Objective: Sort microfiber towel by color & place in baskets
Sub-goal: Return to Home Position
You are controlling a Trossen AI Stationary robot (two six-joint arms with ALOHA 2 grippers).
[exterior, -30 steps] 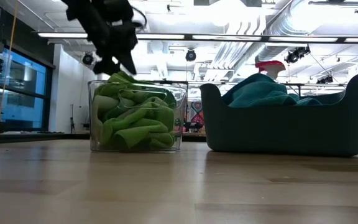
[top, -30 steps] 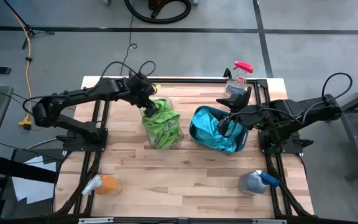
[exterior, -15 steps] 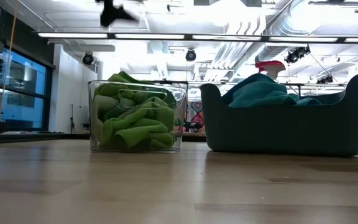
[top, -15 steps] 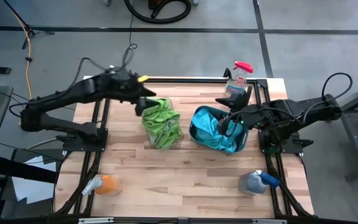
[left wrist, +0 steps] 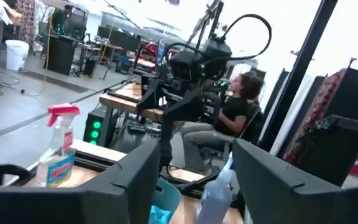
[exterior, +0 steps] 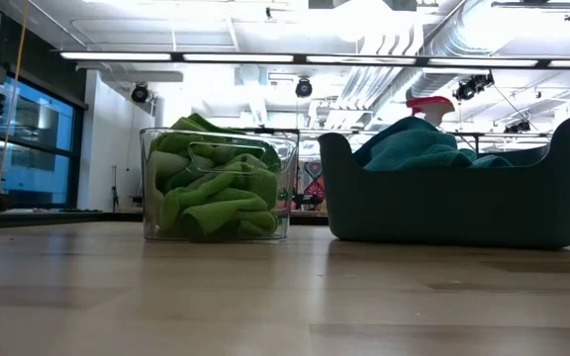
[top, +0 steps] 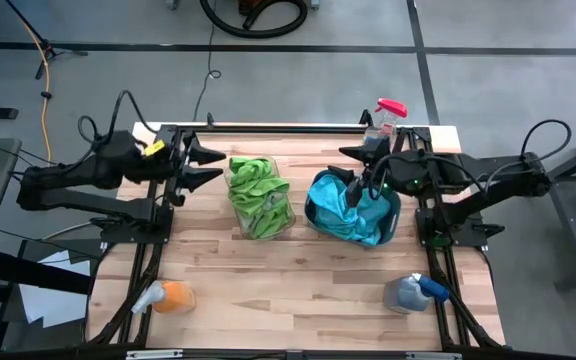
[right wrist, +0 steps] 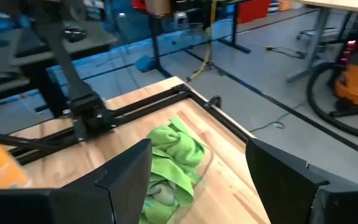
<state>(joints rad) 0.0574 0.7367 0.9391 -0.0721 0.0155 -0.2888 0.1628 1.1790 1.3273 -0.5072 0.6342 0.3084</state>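
A clear basket holds green towels and shows in the low view and the right wrist view. To its right, a dark teal basket holds teal-blue towels, heaped above its rim in the low view. My left gripper is open and empty. It hangs in the air left of the clear basket, pointing toward the table's right. My right gripper is open and empty over the teal basket's far left corner, pointing toward the table's left. Neither gripper shows in the low view.
A clear spray bottle with a red cap stands at the far right. An orange bottle stands at the near left, and a grey-blue bottle at the near right. A person sits beyond the table.
My left gripper has risen off the green towels in the clear basket and drawn back toward the table's left edge, tipping to level. My right gripper has barely moved. The towels stay in their baskets.
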